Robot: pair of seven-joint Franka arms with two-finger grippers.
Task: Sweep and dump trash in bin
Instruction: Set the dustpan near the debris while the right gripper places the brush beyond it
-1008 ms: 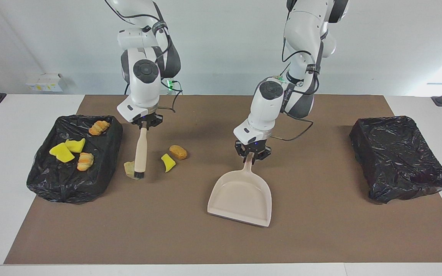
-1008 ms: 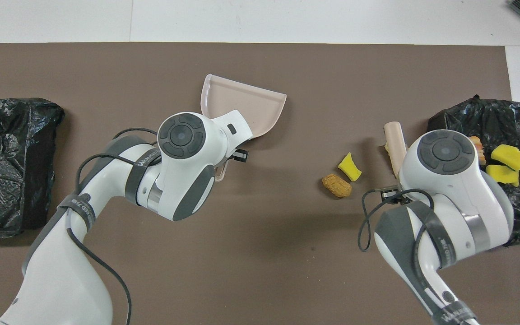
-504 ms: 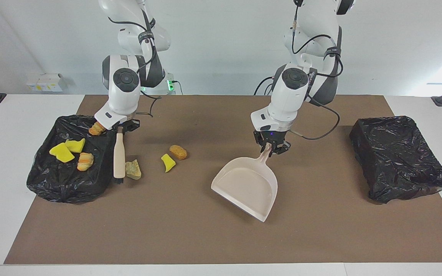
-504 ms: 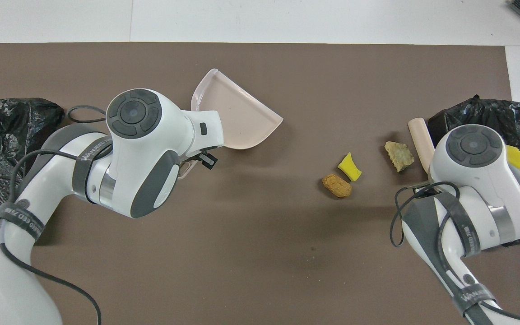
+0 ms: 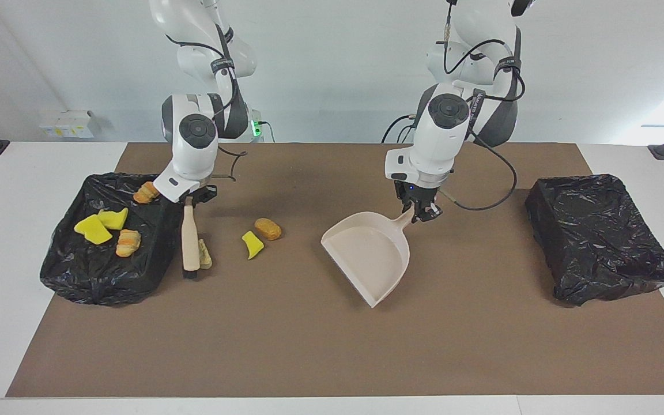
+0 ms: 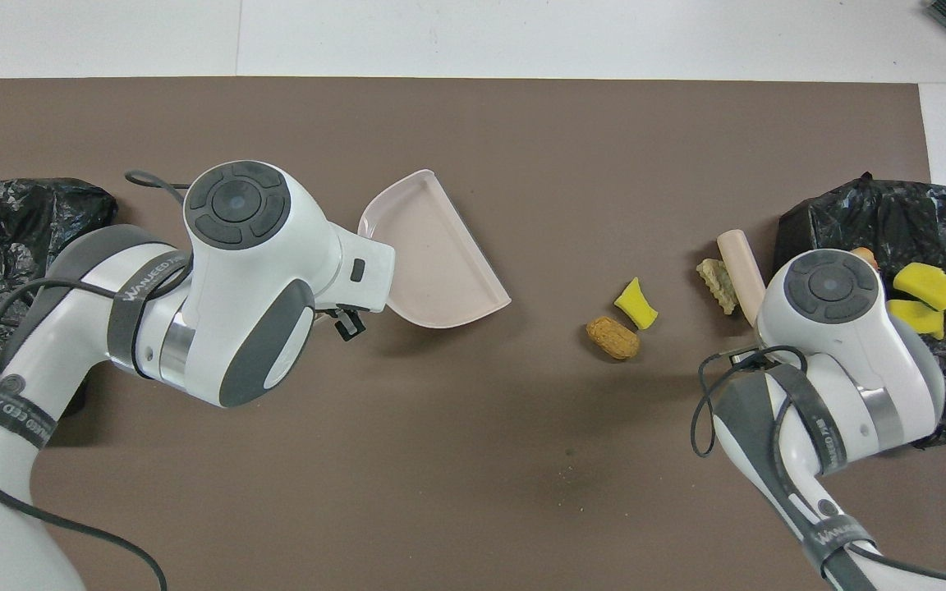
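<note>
The right gripper (image 5: 189, 200) is clamped on the top of the beige, bottle-shaped plastic brush (image 5: 189, 237), which slants low with its dark bristles on the brown mat (image 5: 309, 346) just beside the black bag-lined bin (image 5: 78, 276) at the right arm's end of the table. The left gripper (image 5: 421, 212) is closed on the handle of the beige plastic dustpan (image 5: 369, 253), held tilted, its open mouth turned toward the trash. The trash lies in two lots. Three pieces are loose on the mat: a rough tan chunk (image 5: 204, 253) touching the brush at about three o'clock of it in the facing view, then a bright yellow sponge wedge (image 5: 252, 244) farther along that way, and an orange-brown bread-like lump (image 5: 267, 229) just beside the wedge at roughly one o'clock. Four more already lie in the lined bin: two yellow wedges (image 5: 100, 226) and two orange-brown lumps (image 5: 128, 242). A second black-lined bin (image 5: 600, 236) sits at the left arm's end, with no trash visible in it. The pieces look light, soft and spongy, so I judge they will tumble or skid under the bristles rather than slide cleanly, and the wedge may roll. They suit pushing low against their sides, toward the pan's lip held flat on the mat, rather than pinching; dumping calls for a steady, level pan, since such light bits could bounce out.
</note>
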